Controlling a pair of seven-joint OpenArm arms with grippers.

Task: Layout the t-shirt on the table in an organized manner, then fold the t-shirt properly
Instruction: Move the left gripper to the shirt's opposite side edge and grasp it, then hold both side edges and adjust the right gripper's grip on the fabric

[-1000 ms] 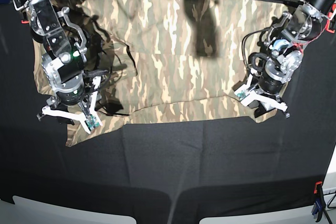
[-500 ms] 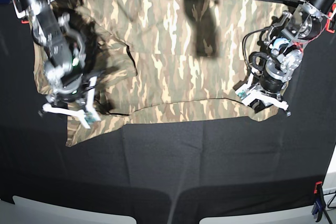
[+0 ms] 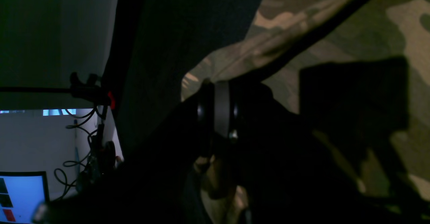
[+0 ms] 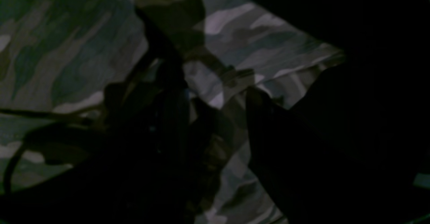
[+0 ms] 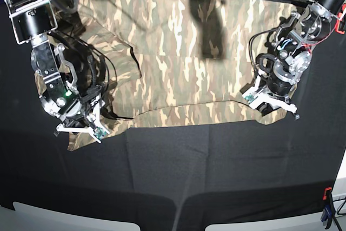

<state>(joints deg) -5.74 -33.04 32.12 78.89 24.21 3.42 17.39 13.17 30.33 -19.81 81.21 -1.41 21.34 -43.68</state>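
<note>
The t-shirt lies spread across the far half of the surface, its long axis running side to side between the two arms, with its near hem forming an uneven line that dips toward each end effector. The right end effector sits low over the shirt's corner flap, which trails a little nearer the camera than the tool itself; the left end effector sits at the opposite near corner, right on the hem's edge, with bare black cloth just outward of it. Each arm is therefore nearest its own corner, and the coming move, judged from this, turns on both corners being drawn apart along that long axis to flatten the bunched cloth beside the right arm. The base view shows both tools splayed fairly wide, but not whether cloth is pinched. The left wrist view (very dark) shows a raised fold of the shirt's edge running diagonally away above the tool, with camouflage cloth visible beneath it, so something may be lifted, though I cannot tell if it is gripped. The right wrist view shows a hem corner ahead of the tool and cloth under it; a grasp there cannot be told either.
</note>
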